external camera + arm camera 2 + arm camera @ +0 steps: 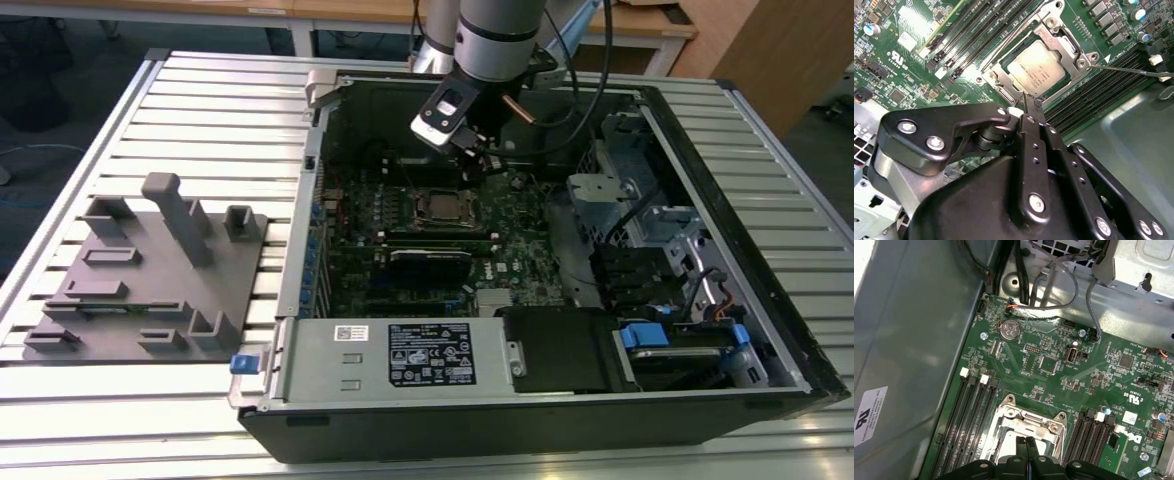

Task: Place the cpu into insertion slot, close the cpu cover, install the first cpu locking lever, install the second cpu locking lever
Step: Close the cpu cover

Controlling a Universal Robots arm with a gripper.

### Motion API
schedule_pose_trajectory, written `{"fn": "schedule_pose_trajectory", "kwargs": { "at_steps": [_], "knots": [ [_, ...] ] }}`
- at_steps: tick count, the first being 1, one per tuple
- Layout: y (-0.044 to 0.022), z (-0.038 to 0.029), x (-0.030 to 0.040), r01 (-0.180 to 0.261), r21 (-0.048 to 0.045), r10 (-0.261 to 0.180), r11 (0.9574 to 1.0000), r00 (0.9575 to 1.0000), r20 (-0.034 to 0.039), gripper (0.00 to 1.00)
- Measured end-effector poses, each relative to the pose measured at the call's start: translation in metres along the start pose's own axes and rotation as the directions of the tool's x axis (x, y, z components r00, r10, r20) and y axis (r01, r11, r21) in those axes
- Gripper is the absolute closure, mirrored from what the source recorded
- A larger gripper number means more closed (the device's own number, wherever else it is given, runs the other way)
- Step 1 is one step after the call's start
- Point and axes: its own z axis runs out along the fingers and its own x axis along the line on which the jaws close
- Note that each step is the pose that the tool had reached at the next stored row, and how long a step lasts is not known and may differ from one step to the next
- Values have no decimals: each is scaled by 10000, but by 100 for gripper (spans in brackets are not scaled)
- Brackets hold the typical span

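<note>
Gripper: my gripper (1029, 102) has its two fingers pressed together. I see nothing between them.
Gripper position: the tips hang low over the near edge of the socket (1013, 54). I cannot tell if they touch it. In the exterior view my gripper (470, 158) reaches down into the open computer case (747, 330), just above the socket.
Chip: the chip (1035, 69) lies flat in the socket, its dull metal top facing up.
Cover: the cover (1072, 50) is folded down around the chip, which shows through its window. In the first wrist view my fingertips (1026, 441) sit over this frame.
Lever: a thin metal lever (1126, 70) runs out from a corner of the socket across the memory slots (1089, 95).
Board: the green circuit board (1054, 340) carries a coin battery (1010, 330).
Surroundings: the case lies on a slatted table (200, 100), beside a grey fixture block (147, 270) on the exterior view's left.
</note>
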Motion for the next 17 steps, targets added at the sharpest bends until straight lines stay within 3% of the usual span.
{"fn": "schedule_pose_trajectory", "kwargs": {
  "at_steps": [5, 12, 17],
  "knots": [
    [0, 0, 0, 431, 7, -431, 9991, 9991, -7, 90],
    [0, 0, 0, 470, 7, -470, 9989, 9989, -7, 90],
    [0, 0, 0, 983, 17, -983, 9952, 9952, -10, 90]
  ]
}}
